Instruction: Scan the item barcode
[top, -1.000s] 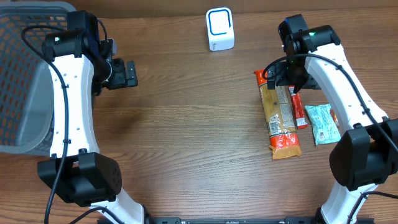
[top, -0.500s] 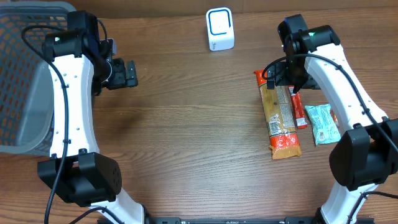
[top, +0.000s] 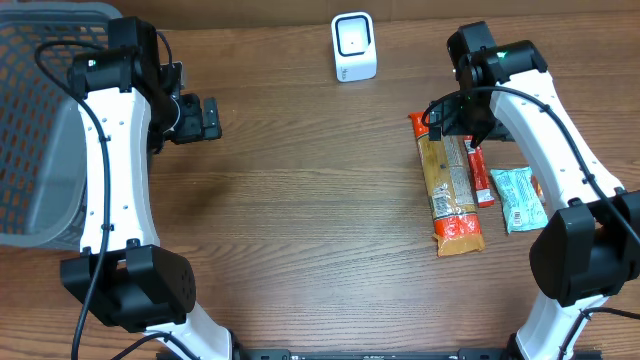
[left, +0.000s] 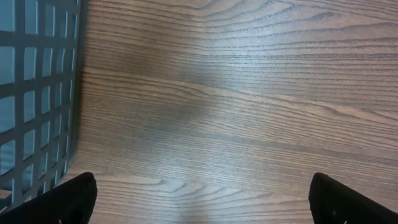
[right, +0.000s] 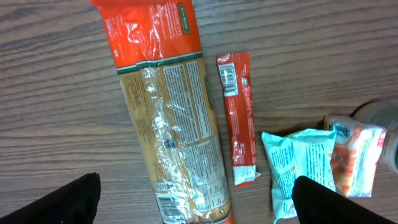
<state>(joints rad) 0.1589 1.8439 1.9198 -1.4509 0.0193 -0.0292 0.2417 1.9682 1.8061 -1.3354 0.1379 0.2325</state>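
My right end effector (right: 196, 202) hangs wide over the bar (right: 239, 118): light, crinkly, slippery; I'd pinch across mid-length.

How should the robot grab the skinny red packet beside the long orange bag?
Probably from straight above, pinching the skinny red packet across its narrow width near the barcode end. It lies flat, and the teal packet crowds only its other end.

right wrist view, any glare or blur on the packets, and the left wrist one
Right wrist view: sharp; white glare streaks on the long orange and clear plastic packet, the thin red sachet glare-free with its barcode crisp. Left wrist view: a pale bluish sheen and a soft shadow patch on the brown wooden table.
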